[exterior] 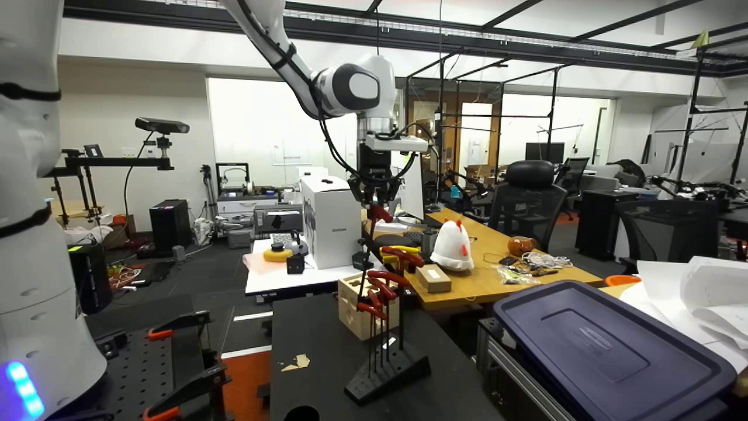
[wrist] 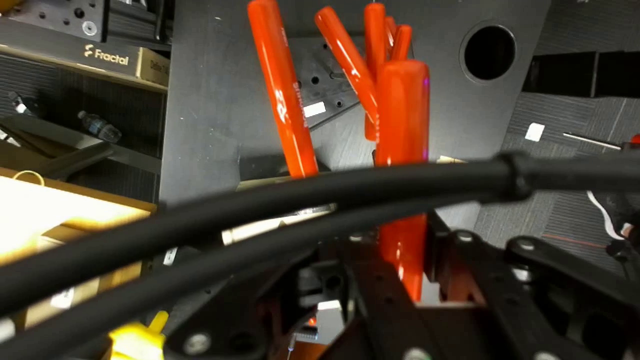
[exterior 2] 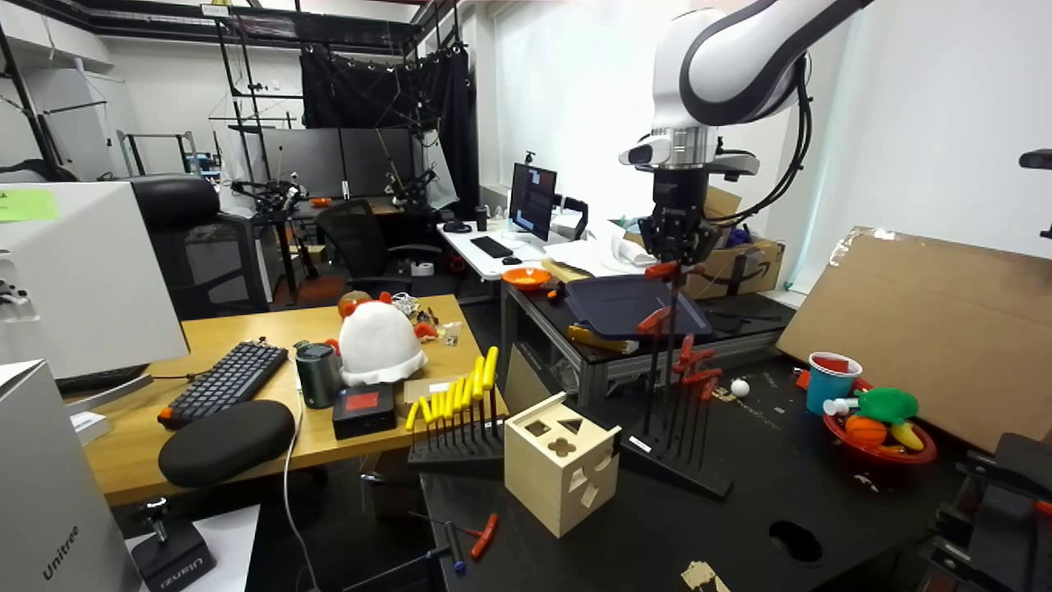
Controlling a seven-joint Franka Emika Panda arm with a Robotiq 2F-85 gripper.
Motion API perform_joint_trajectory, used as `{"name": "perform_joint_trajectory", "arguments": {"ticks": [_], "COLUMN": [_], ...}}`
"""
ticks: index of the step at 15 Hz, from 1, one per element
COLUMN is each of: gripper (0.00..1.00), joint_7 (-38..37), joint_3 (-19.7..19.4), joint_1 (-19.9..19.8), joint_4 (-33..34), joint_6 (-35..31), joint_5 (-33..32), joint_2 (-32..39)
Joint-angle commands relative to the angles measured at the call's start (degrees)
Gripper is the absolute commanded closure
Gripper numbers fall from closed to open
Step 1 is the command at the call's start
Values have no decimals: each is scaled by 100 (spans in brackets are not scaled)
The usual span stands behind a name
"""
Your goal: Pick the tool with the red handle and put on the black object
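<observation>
A robot arm point(exterior: 365, 88) holds a red-handled tool point(wrist: 402, 117) above a black bench point(exterior: 310, 336), its hand point(exterior: 375, 202) clenched on the T-shaped handle, roughly at the middle. The tool hangs at the black stand point(exterior: 394, 377), shaft down and slightly aslant; whether its tip sits in a hole cannot be made out among the handles below. About 5 matching tools point(exterior: 404, 255) are racked in the stand, near a wooden box point(exterior: 353, 318), while a loose tool point(exterior 2: 485, 536), also red-handled, lies on the bench on another side of the box.

The work appears to be at the placing step, with release the likely finish. By its looks the tool is stiff and hard to break, a slim metal rod under a glossy plastic grip, and should weigh little. The gloss may make it slippery, and the long shaft would act as a lever, twisting the handle if the tip knocks a neighbor. The best place to take hold is across the center of the crossbar, straight above the shaft, so the rod hangs plumb; a pinch toward either end would let it swing. Loosening the hand before the tip is seated could send the tool toppling.
</observation>
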State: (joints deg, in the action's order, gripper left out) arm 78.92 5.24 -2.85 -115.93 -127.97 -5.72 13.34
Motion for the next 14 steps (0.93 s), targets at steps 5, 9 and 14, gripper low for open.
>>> {"name": "perform_joint_trajectory", "arguments": {"ticks": [5, 9, 14], "gripper": [94, 94, 94], "joint_7": [450, 740, 956], "joint_3": [-44, -31, -59], "joint_1": [27, -10, -30], "joint_4": [-189, -212, -226], "joint_6": [-823, -875, -1096], "joint_5": [-305, -302, -370], "joint_2": [167, 292, 471]}}
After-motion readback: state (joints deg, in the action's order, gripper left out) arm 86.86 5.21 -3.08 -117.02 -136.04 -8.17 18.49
